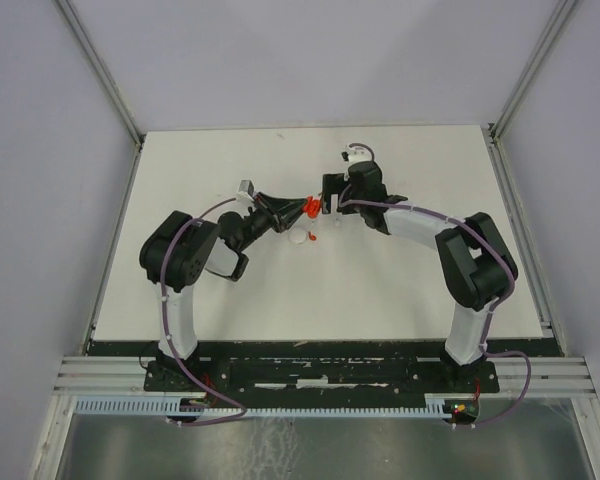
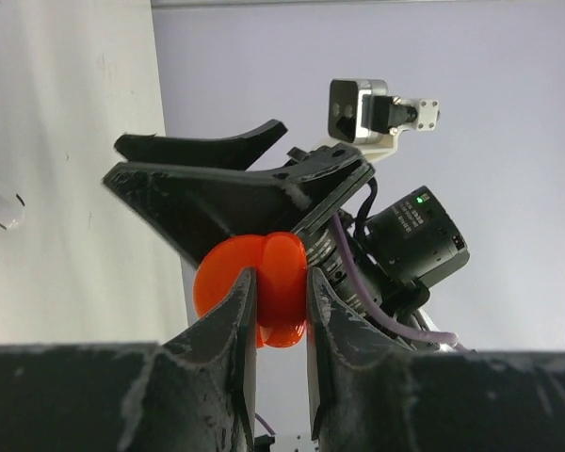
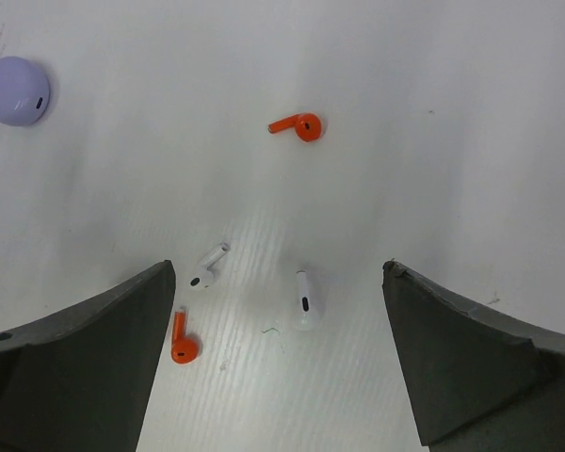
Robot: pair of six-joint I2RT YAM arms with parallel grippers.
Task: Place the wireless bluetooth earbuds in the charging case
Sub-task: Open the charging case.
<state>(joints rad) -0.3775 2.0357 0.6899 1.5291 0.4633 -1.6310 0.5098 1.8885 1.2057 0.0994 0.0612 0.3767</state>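
Note:
My left gripper point(image 2: 281, 282) is shut on a red round charging case point(image 2: 273, 273), held edge-up above the table; it also shows in the top view point(image 1: 309, 207). My right gripper point(image 3: 278, 273) is open and empty, looking down at the table. Below it lie two red earbuds point(image 3: 306, 125) point(image 3: 182, 347) and two white earbuds point(image 3: 207, 268) point(image 3: 304, 301), all loose on the white surface. In the top view the right gripper point(image 1: 330, 200) hovers just right of the red case. The right gripper's black fingers point(image 2: 217, 179) show right behind the case.
A lavender round case point(image 3: 16, 90) lies at the far left of the right wrist view. A white round case point(image 1: 300, 238) lies on the table just below the two grippers; it shows only in the top view. Grey walls enclose the table.

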